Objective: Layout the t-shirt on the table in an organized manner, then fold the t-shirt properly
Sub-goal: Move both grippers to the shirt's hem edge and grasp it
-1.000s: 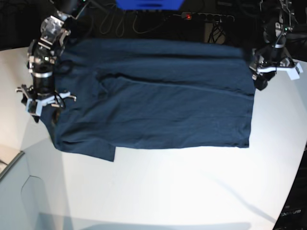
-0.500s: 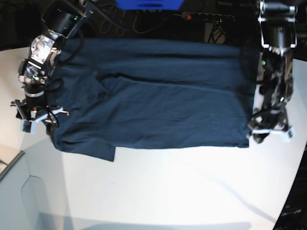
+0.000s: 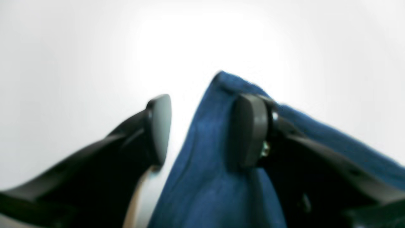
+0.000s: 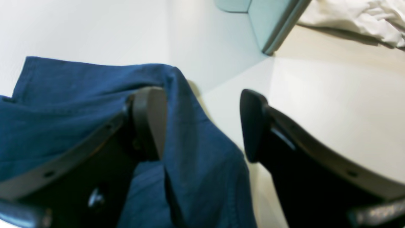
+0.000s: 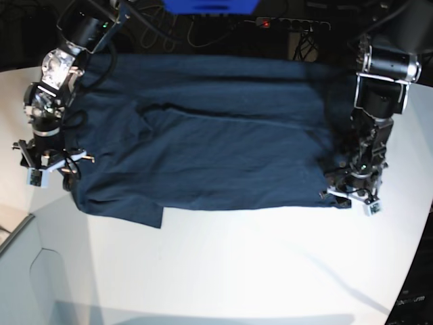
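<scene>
Base view: both grippers straddle the t-shirt (image 5: 216,135) near corners, left gripper (image 5: 350,196) and right gripper (image 5: 46,169) jaws apart (nothing pinched yet), probably lining up a fold.

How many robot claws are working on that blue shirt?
2. The right gripper is at the t-shirt's edge on the picture's left; the left gripper is at its near corner on the picture's right.

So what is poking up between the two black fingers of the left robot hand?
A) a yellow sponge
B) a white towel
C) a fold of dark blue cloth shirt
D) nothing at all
C: in the left wrist view a raised fold of the dark navy blue cloth t-shirt stands between the open black fingers of the left gripper, above the smooth white table.
</scene>
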You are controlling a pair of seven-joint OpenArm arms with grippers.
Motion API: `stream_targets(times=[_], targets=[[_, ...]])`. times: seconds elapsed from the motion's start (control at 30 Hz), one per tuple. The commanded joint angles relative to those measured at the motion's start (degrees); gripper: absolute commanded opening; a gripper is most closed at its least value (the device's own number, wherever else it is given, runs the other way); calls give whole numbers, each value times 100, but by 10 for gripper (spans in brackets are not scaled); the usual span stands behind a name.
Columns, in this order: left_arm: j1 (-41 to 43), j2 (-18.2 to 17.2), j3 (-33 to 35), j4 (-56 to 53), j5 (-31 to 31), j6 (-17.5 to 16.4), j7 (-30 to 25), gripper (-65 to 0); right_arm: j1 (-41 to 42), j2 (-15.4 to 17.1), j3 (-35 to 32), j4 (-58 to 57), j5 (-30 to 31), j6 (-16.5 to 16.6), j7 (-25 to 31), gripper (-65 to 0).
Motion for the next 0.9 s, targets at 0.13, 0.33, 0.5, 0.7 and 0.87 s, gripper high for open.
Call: stream_targets(times=[0.13,0.33,0.5,0.7,0.87], targets=[[-105,-56,283,-18,-10,-24,-287,-333,126,43,-15,93,65,35,171,-297],[-34,-56,239,-220,-10,-24,-295,-463,592,306,-24,-865,65,35,171,-295],[-34,-65,248,-246,-10,-24,-304,-614,1093,746,-33,-1973,56,35,171,-294],[-26,-65,248,-246,-10,-33,-304,-628,1674,1326,-33,-3406,56,35,171,-294],[-26,-65,248,-246,-10,-33,-304,-628,2069,1660,-33,-4346,56,35,171,-294]])
